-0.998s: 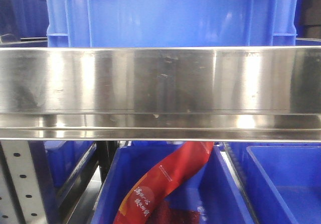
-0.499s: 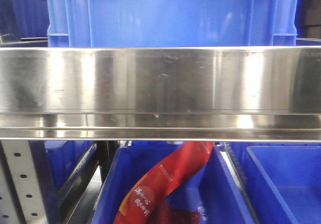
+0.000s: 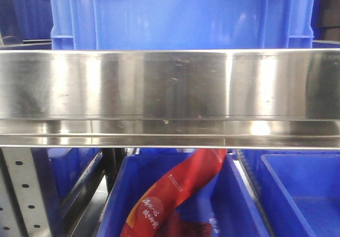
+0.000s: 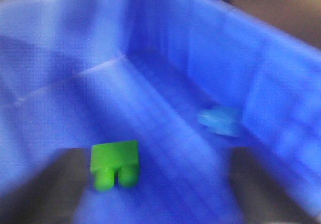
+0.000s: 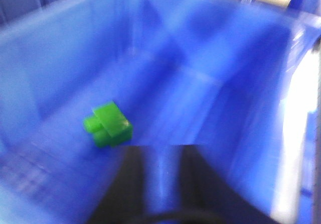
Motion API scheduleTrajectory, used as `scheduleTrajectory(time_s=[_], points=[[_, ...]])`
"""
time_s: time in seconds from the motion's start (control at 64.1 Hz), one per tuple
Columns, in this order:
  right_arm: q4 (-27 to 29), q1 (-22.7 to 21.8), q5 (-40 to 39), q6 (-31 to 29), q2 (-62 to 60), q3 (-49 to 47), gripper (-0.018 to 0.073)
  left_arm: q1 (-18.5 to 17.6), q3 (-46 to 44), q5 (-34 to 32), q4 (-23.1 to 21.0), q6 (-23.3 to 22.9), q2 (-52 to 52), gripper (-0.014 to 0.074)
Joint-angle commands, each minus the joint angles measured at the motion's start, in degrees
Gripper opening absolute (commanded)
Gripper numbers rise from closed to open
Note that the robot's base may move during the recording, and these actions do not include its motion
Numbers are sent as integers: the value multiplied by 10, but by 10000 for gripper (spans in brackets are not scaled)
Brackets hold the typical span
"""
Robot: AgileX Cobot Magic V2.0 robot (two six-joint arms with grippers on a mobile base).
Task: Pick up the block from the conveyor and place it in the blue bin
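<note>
The left wrist view is blurred and looks down into the blue bin (image 4: 281, 98). A small light-blue block (image 4: 219, 121) lies on the bin floor near the right wall, clear of my left gripper (image 4: 160, 184), which is open and empty with its jaws wide apart above the floor. My right gripper (image 5: 164, 156) hangs inside a blue bin (image 5: 45, 58). Its jaws are almost together with a thin gap and hold nothing. The conveyor is out of view.
A green two-stud brick (image 4: 114, 163) lies on the bin floor, also in the right wrist view (image 5: 108, 126). The front view shows a steel rail (image 3: 170, 88), a blue crate (image 3: 180, 14) behind it, and lower blue bins with a red packet (image 3: 175, 194).
</note>
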Motion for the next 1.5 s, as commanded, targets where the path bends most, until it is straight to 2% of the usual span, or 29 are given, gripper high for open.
scheduleTrajectory(time_s=[0.0,0.062,0.218,0.312,0.468,0.702,0.873,0.967,1.481], points=[[-2,0,-17,-3,-37,26,-162,0,19,7,9,-3,-43,6],[-2,0,-35,-3,-73,57,-162,0,49,3,13,-3,-71,-109],[-2,0,-87,-3,-163,154,-162,0,158,-38,13,-22,-157,-111],[-2,0,-118,-3,-220,219,-162,0,232,-86,13,-22,-217,-111],[-8,0,-165,-3,-317,338,-162,0,383,-205,13,-22,-327,-111],[-8,0,-188,-3,-428,476,-162,0,592,-356,9,-22,-455,-111],[-8,0,-242,-3,-480,554,-162,0,696,-442,6,-22,-502,-111],[-8,0,-258,-3,-489,578,-162,0,726,-465,-4,-22,-506,-111],[-8,0,-268,-3,-489,579,-162,0,727,-469,-6,-22,-506,-111]])
